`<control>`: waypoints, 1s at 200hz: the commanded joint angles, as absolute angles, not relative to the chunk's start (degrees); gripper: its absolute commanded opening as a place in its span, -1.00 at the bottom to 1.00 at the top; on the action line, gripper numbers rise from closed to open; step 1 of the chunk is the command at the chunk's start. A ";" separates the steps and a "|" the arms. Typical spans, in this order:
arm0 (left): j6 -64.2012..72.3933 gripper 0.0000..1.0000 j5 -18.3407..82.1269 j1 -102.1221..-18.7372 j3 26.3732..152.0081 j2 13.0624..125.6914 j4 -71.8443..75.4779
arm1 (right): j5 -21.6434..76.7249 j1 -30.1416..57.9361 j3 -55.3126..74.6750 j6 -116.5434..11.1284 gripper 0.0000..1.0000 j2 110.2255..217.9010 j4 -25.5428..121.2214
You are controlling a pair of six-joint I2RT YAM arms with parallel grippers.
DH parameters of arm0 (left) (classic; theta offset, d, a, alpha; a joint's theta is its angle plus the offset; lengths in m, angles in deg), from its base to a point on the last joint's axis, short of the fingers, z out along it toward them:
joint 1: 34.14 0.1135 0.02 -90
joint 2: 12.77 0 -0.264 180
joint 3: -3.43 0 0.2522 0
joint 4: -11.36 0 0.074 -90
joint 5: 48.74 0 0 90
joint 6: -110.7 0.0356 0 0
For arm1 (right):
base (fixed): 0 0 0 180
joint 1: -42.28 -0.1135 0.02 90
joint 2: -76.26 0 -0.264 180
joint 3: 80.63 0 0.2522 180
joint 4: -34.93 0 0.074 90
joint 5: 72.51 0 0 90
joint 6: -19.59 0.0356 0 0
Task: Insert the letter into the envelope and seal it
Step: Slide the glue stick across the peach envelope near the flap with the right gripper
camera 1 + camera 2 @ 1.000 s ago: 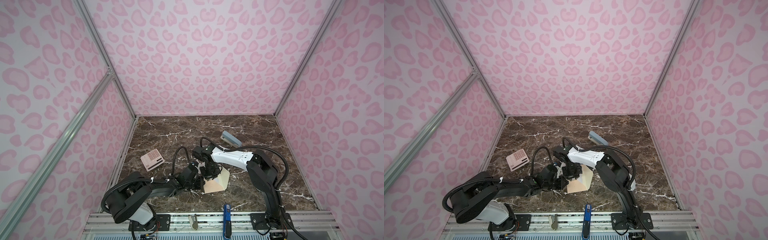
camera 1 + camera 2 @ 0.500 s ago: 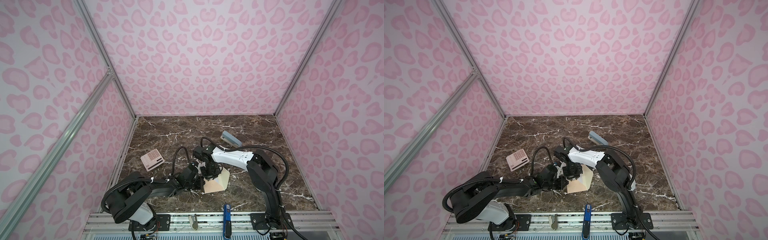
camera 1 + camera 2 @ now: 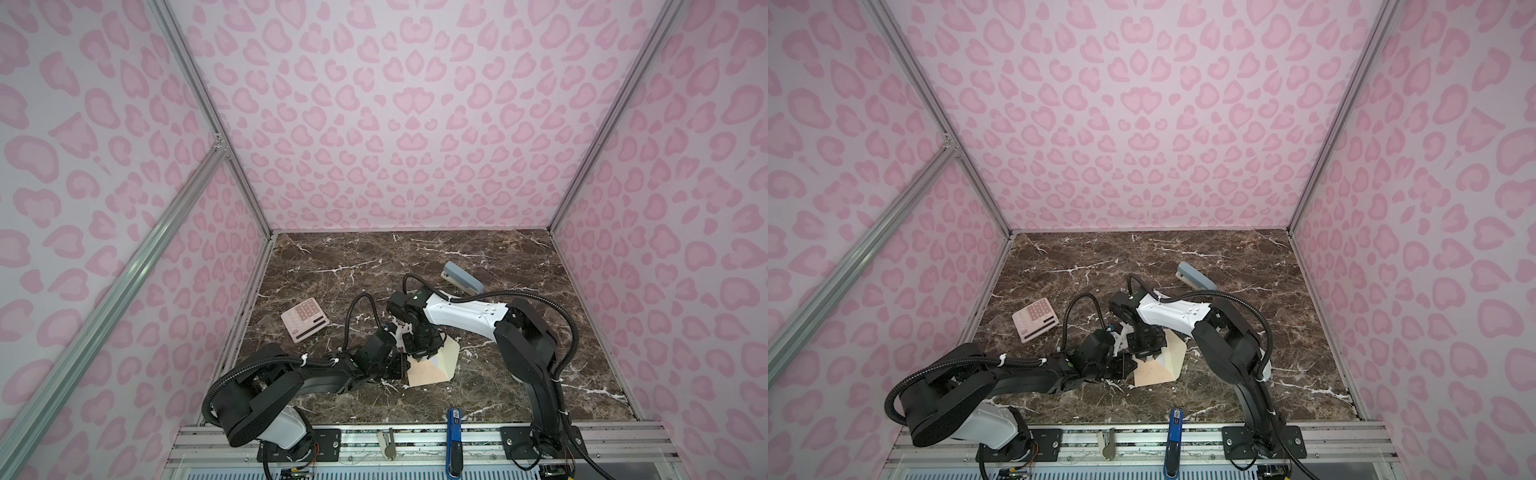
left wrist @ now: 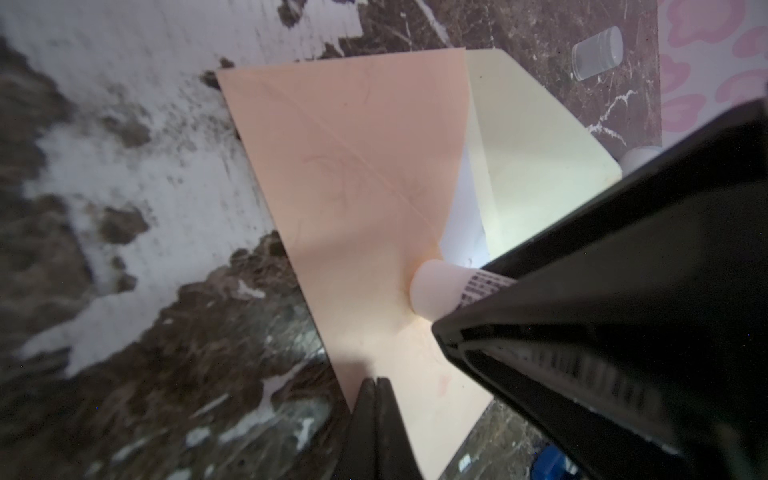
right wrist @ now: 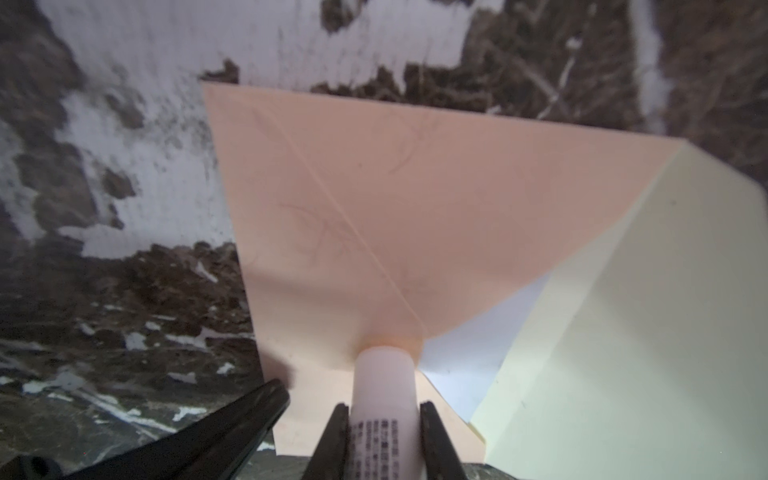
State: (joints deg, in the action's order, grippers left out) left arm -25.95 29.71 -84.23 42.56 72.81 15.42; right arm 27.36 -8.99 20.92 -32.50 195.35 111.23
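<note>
Envelope point(image 4: 353, 187) is being pinned by clenched left gripper point(image 4: 377, 386), likely steadying it under glue stick point(image 5: 382, 370) grasped by right gripper point(image 5: 383, 409).

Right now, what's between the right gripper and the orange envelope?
A white glue stick: the right gripper is shut on it, and its tip touches the envelope on its peach face. The right wrist view shows it.

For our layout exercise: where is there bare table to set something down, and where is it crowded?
Free: back strip between calculator, stapler and rear wall; front strip between envelope and rail. Crowded: centre, left pincer and right pincer at the envelope.
</note>
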 commanded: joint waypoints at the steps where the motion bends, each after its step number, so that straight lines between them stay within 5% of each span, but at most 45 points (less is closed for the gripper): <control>1: -26.05 -0.92 29.81 -84.26 42.18 72.88 11.40 | 21.42 -8.78 19.72 -32.44 -0.97 197.11 112.76; 200: -25.35 -0.92 30.22 -84.24 43.63 73.17 9.23 | 29.10 -5.36 16.71 -33.60 -0.97 187.01 110.91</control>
State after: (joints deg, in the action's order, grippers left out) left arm -25.86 29.63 -84.23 43.32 73.01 14.15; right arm 29.11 -5.60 16.63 -33.41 187.55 110.84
